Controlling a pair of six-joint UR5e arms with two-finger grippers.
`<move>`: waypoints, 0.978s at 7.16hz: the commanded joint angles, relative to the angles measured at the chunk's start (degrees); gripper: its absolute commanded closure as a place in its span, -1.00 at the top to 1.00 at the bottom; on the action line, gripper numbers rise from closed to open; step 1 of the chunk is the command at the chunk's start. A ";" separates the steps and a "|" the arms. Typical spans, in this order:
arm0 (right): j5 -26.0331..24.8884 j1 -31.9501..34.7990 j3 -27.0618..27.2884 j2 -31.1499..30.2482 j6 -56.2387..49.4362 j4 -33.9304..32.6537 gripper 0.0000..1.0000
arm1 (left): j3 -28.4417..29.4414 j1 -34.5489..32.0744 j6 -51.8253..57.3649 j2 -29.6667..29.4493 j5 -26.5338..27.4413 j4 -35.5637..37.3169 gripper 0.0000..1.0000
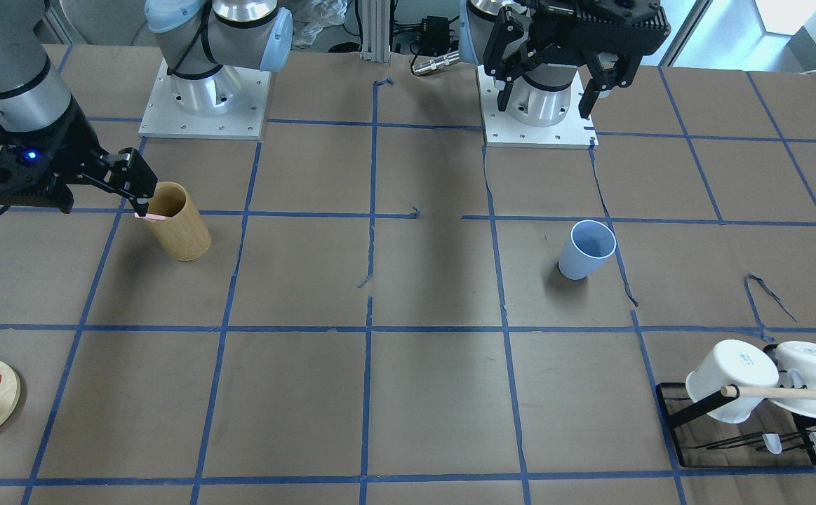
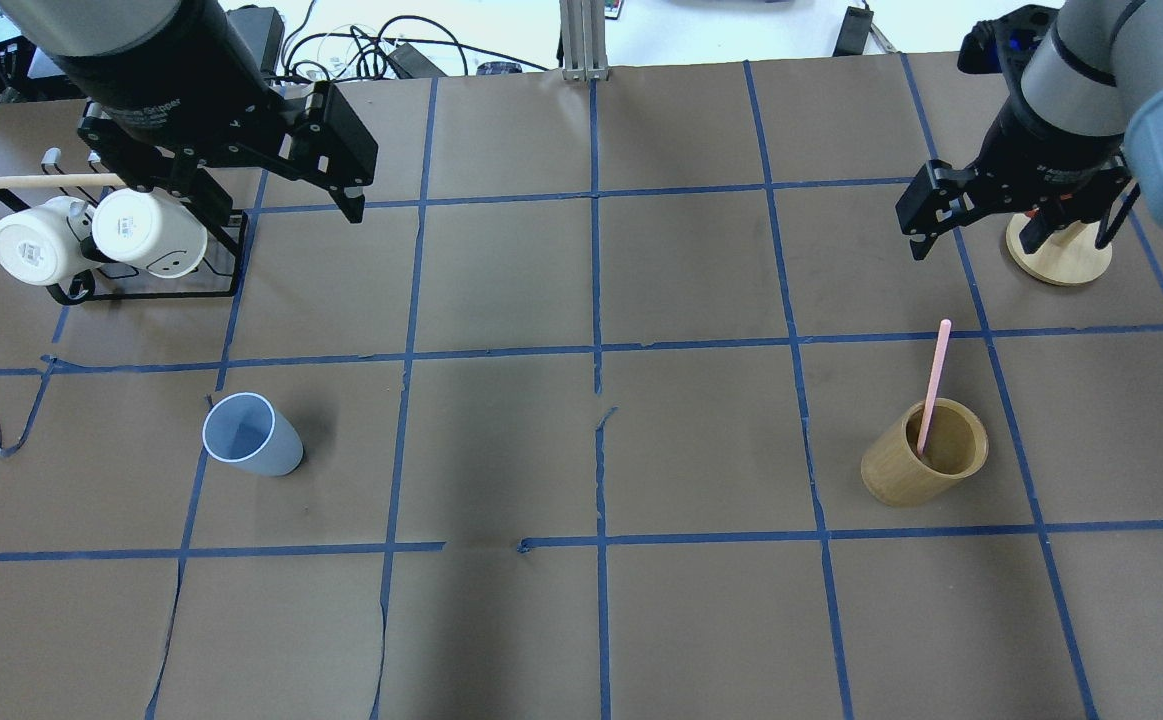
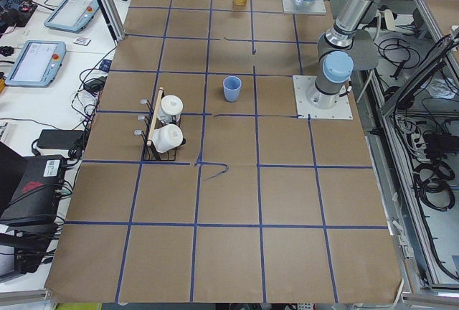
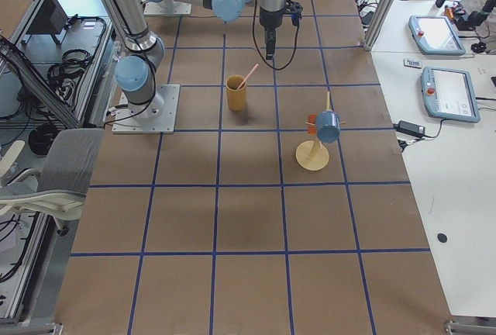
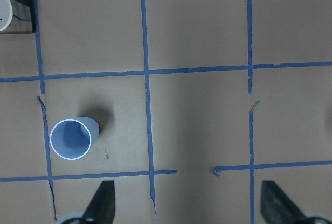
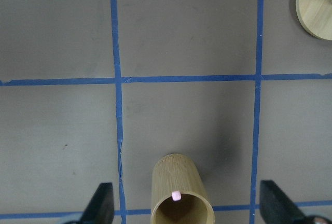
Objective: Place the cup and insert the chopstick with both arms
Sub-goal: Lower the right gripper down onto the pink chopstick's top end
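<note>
The job does not look done yet, and the step in hand seems to be bringing the open right hand down to the pink chopstick. The right hand (image 2: 976, 238) hovers above the bamboo holder (image 2: 923, 462) with its fingers spread wide and nothing between them. Its wrist camera looks almost straight down the pink chopstick (image 2: 933, 385), so it should come down along that line before grasping the chopstick, staying open so that neither finger clips the protruding tip and tips the light holder. The left hand (image 1: 544, 109) is also open and empty. It hangs high near the rack of white mugs (image 2: 101, 240) and is best kept from dipping towards the rack's wooden dowel. The blue cup (image 2: 249, 437) stands upright on the worktop (image 2: 591, 620) in the robot's left half. It is just beside a blue tape line, one grid square nearer the robot than the rack and well apart from the holder. It is a pale, handleless tumbler, narrower at the base than at the rim, smooth-walled and empty. Being light and narrow-footed, it would probably topple at a slight knock. The chopstick leans on the holder's rim, its upper part standing well out.
</note>
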 commanded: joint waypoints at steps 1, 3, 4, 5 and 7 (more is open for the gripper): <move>0.54 -0.86 8.21 0.18 -0.14 -4.61 1.00 | 0.00 0.00 0.00 0.00 0.00 0.00 1.00; -0.07 -0.77 8.60 0.18 -0.84 -4.11 1.00 | 0.00 0.00 0.00 0.00 0.00 -0.09 1.00; -0.16 -0.77 8.51 0.17 -1.80 -4.01 1.00 | 0.00 0.00 0.00 0.00 0.00 -0.09 1.00; -0.16 -0.77 8.60 0.17 -1.72 -3.75 1.00 | 0.00 0.00 0.00 0.09 0.00 0.00 1.00; -0.08 -0.77 8.86 0.17 -1.81 -3.57 1.00 | 0.00 0.00 0.00 0.09 0.00 0.00 1.00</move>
